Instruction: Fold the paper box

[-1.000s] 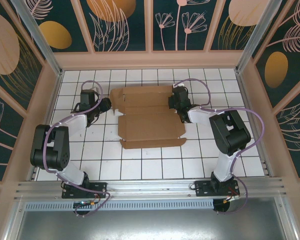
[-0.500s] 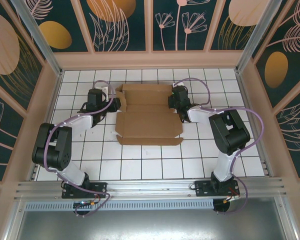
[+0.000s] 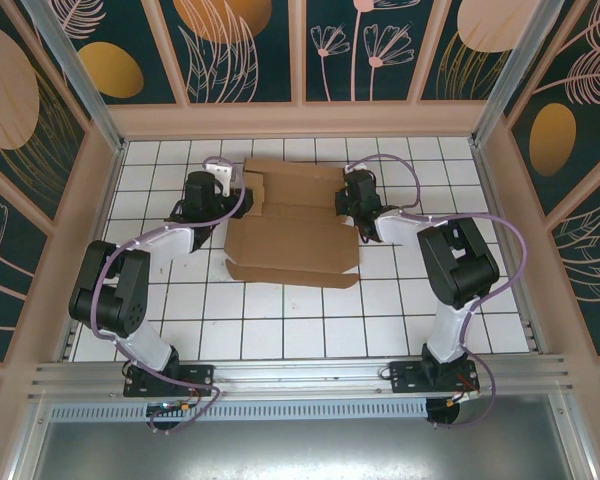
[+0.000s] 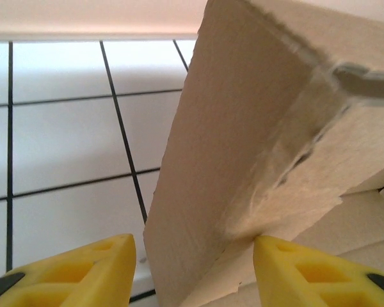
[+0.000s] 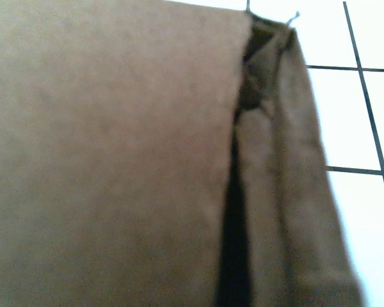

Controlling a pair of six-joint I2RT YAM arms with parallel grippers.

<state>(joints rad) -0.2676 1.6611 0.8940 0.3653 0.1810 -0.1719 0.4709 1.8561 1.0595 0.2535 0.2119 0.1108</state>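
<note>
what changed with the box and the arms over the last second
The left gripper moved away from the bases, up along the left side of the paper box toward its far left corner. Its jaws now stand open on either side of a raised flap. The box's near edge drew back from the bases and the sheet skewed slightly. The right gripper stayed shut at the box's right edge.

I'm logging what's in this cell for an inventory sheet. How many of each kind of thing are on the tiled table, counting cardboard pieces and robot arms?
Cardboard pieces: 1, the paper box
Robot arms: 2, the left arm and the right arm
Total: 3
</note>
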